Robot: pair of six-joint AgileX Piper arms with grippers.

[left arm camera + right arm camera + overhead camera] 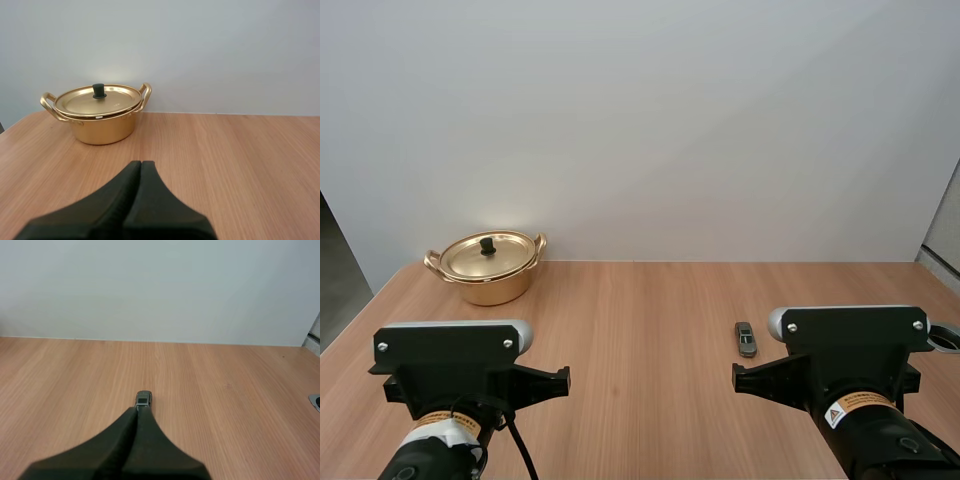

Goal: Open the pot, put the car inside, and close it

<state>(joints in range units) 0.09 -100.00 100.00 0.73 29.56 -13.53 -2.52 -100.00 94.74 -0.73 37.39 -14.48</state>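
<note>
Just ahead of my clenched, empty right hand (136, 410) lies the car (143, 399).

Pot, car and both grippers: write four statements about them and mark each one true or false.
1. The lid sits on the pot. True.
2. The car lies inside the pot. False: it lies on the table, well away from the pot.
3. The left gripper is shut on nothing. True.
4. The right gripper holds the car. False: it is shut on nothing, and the car lies ahead of its tips.
</note>
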